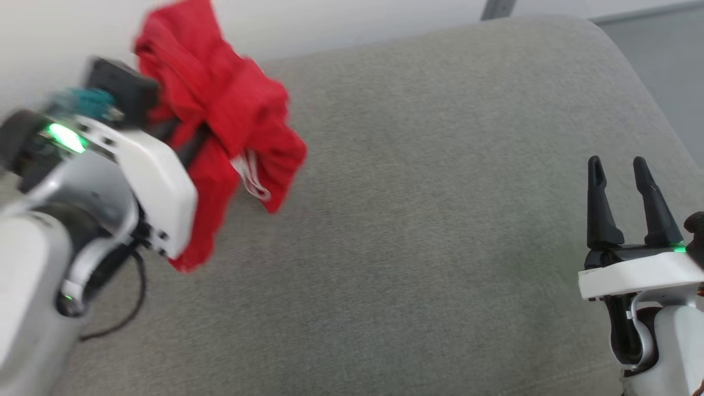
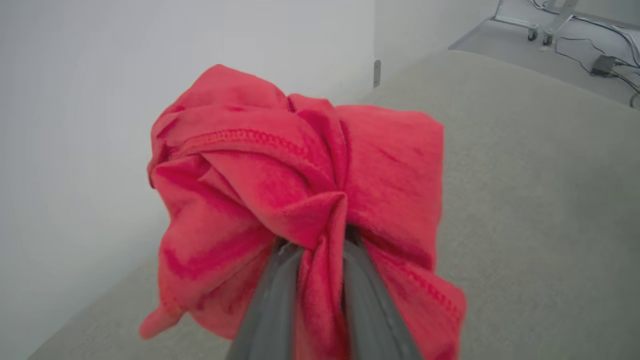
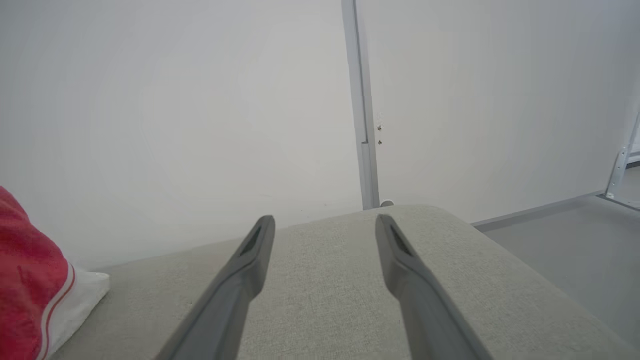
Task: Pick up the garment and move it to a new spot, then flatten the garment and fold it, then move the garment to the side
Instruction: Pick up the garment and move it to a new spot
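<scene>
Garment (image 2: 300,190) is a bunched-up red wad clamped tight in the left gripper (image 2: 320,246), lifted over the left end of the grey cushion (image 1: 440,231), close to the wall (image 2: 100,100). Right gripper (image 1: 616,163) sits spread wide and empty at the near right (just waiting, I guess). So the pickup looks done, but the set-down, flattening, folding and moving aside are all left.

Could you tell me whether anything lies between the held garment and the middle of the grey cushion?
Nothing visible does. The left pincer holds the garment bunched over the far left of the cushion; the open right pincer stands at the right edge, off that path.
</scene>
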